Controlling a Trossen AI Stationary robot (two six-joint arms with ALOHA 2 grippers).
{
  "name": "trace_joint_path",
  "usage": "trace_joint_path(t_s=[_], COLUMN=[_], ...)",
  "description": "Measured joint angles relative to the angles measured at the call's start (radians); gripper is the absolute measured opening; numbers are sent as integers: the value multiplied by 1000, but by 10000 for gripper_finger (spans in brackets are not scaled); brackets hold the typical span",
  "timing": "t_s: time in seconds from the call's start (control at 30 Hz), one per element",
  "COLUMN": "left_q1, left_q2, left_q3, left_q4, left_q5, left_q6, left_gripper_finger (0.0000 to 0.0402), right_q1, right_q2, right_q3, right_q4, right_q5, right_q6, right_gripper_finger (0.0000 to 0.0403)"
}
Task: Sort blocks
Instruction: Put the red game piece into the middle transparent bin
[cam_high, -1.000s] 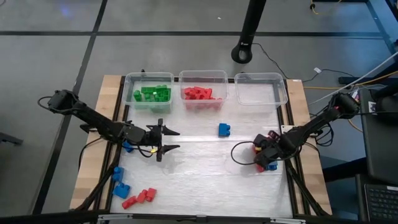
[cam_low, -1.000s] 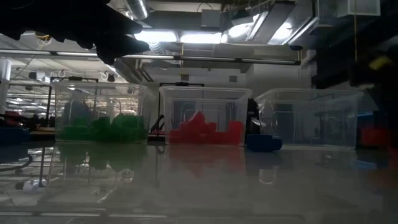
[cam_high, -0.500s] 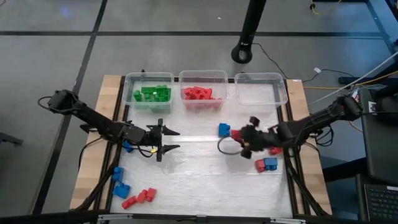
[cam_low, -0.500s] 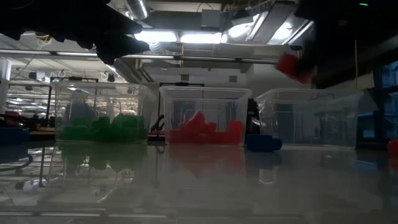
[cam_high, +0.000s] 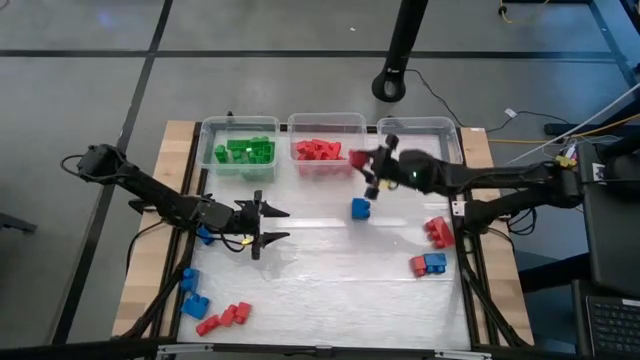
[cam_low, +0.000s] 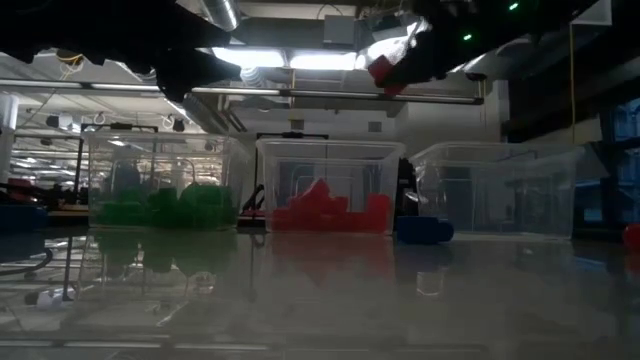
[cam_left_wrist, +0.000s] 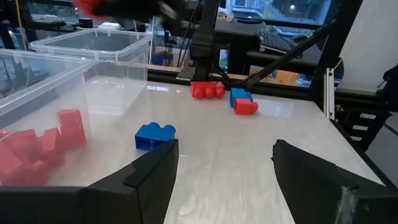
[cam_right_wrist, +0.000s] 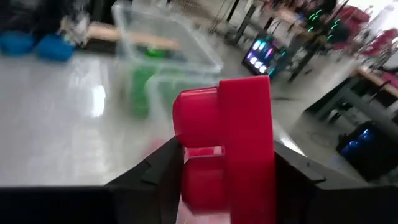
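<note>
Red studded plastic brick (cam_right_wrist: 227, 146) sits clamped in your right claw (cam_high: 366, 168), which hangs just beside the near right corner of the middle clear plastic bin (cam_high: 325, 122). Carry it over the bin's rim until it is squarely above the red pile (cam_high: 318, 150), lower a little, and only then let go, so it cannot bounce out or drop onto the lone blue brick (cam_high: 361, 208) lying on the white tabletop (cam_high: 320, 270) just below. Your left claw (cam_high: 272, 226) waits with its fingers spread and empty over the left side of the tabletop. Farther out, the left clear bin (cam_high: 240, 125) holds green bricks (cam_high: 245, 151), and the right clear bin (cam_high: 420, 128) looks empty. Loose red and blue bricks remain near the front left corner and by the middle of the right edge.
</note>
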Motion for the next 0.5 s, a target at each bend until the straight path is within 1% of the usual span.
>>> trace_joint_path(t_s=[0.17,0.23,0.3,0.37,0.43,0.5], left_q1=[0,0,0,0,0,0], left_q2=[0,0,0,0,0,0], left_q3=[0,0,0,0,0,0], left_q4=[2,3,3,3,3,3], left_q5=[0,0,0,0,0,0], left_q6=[0,-2,-9,-13,-15,-15], left_gripper_finger=[245,245,245,245,245,245], right_q1=[-114,-144,-162,-177,-190,-205], right_q2=[87,119,145,166,182,192], right_q3=[0,0,0,0,0,0], right_q4=[170,226,281,324,349,353], right_q5=[-137,-157,-153,-123,-80,-61], right_q6=[-107,-145,-152,-149,-148,-147], right_gripper_finger=[189,189,190,190,193,200])
